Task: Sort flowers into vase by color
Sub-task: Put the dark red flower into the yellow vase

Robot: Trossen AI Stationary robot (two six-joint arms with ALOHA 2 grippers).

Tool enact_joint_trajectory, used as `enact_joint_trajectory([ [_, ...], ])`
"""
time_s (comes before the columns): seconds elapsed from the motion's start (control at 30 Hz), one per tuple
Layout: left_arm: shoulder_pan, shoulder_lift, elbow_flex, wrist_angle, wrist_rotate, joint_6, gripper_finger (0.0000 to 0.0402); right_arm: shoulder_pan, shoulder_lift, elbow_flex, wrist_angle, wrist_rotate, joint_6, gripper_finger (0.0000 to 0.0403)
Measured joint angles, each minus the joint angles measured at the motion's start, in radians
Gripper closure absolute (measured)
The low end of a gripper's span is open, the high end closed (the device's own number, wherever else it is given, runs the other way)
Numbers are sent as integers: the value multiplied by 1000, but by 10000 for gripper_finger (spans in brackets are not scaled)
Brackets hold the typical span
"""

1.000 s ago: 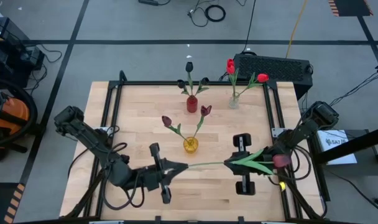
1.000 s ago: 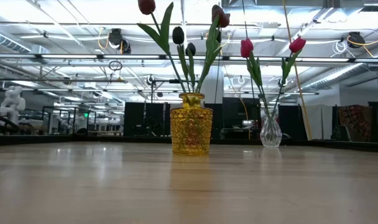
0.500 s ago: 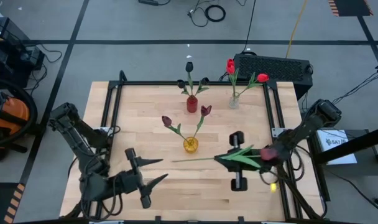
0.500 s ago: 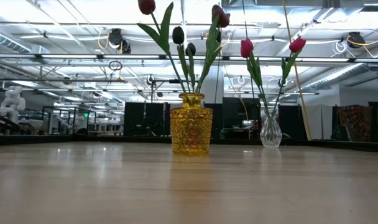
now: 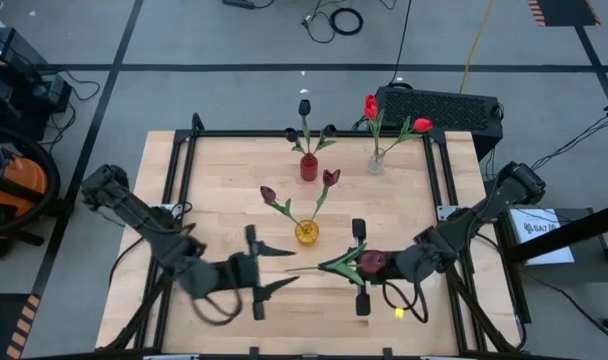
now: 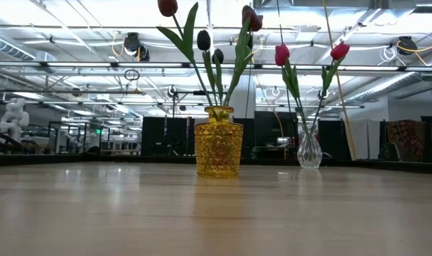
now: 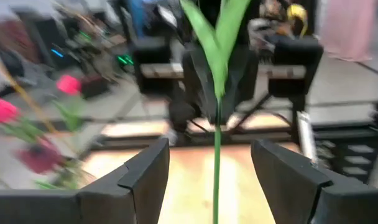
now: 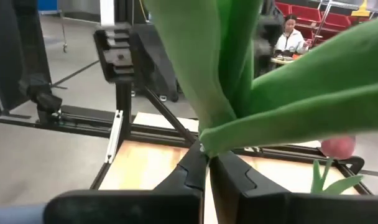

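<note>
1. While the right end effector [image 5: 359, 268] hangs over the near middle of the tabletop [image 5: 224, 170], the high view shows it clamped on a loose tulip [image 5: 334, 265] that lies level, its maroon head beside the end effector and its stem reaching left toward the left end effector [image 5: 256, 272]. The left end effector spreads wide at the near left, its fingers to either side of the stem's tip. Farther back stand a yellow vase [image 5: 306, 233] with two maroon tulips [image 5: 327, 180], a red vase [image 5: 308, 167] with near-black tulips [image 5: 305, 107], and a clear vase [image 5: 376, 163] with bright red tulips [image 5: 421, 126].
2. In the low view the yellow vase [image 6: 218, 151] stands at centre with maroon heads above, the clear vase [image 6: 309, 151] farther back to its right with red tulips [image 6: 282, 54]; neither arm shows.
3. In the left wrist view the wide-set fingers [image 7: 145, 180] flank the thin green stem [image 7: 216, 162], without touching it; the leaves and the right arm lie beyond.
4. In the right wrist view the fingers [image 8: 239, 177] are pinched together on the stem at the base of broad green leaves [image 8: 226, 68]. A person [image 8: 290, 38] sits far off in the room.
</note>
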Motion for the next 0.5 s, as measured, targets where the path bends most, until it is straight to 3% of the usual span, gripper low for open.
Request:
enact_joint_trajectory([
  [0.1, 55, 8, 0, -62, 113, -88, 169, 1, 4, 0, -10, -2, -1, 398],
  [0.33, 137, 46, 0, -77, 275, -120, 168, 0, 4, 0, -25, -2, 15, 397],
  [0.5, 183, 62, 0, -75, 318, -127, 169, -2, 4, 0, -46, 1, 15, 397],
])
